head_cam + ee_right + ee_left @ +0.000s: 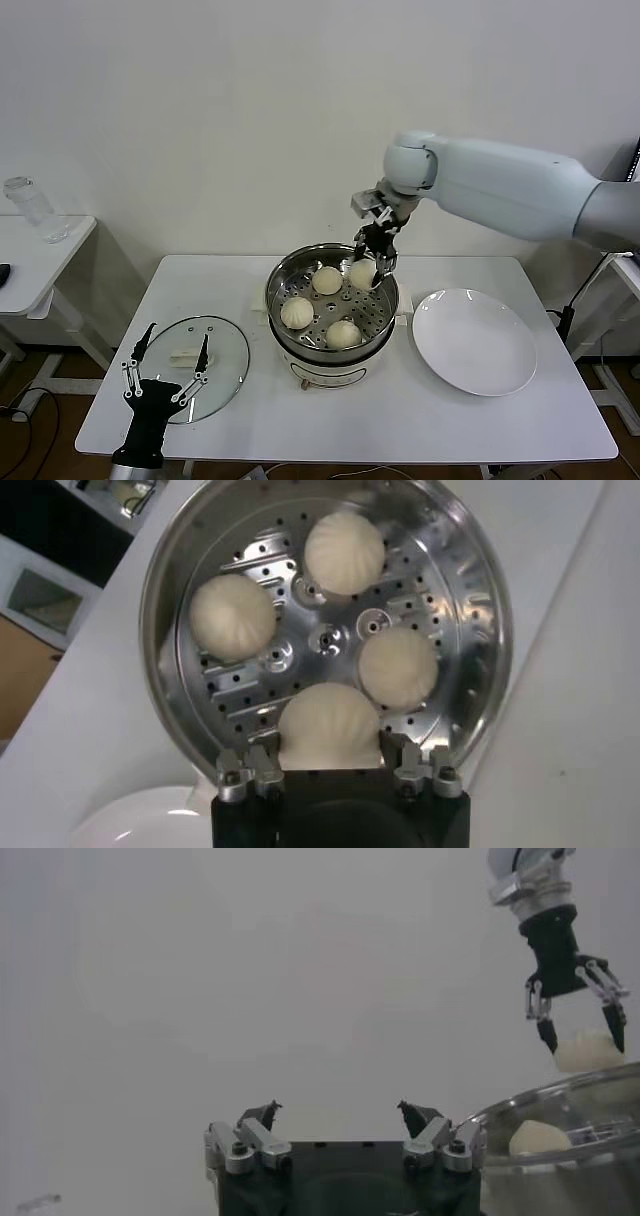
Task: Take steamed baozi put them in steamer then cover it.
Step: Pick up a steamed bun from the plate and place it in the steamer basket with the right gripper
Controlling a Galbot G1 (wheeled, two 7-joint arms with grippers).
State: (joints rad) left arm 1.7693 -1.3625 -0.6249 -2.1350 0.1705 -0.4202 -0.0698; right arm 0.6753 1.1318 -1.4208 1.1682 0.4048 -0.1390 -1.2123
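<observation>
The steel steamer stands on its white pot base at the table's middle. Three steamed baozi lie on its perforated floor. My right gripper is over its back right part, shut on a fourth baozi at about rim height. The right wrist view shows this baozi between the fingers, with the other three beyond it. The glass cover lies flat at the table's front left. My left gripper is open and empty over it, fingers pointing up.
An empty white plate lies to the right of the steamer. A side table with a clear jar stands at far left. In the left wrist view, my right gripper shows far off above the steamer.
</observation>
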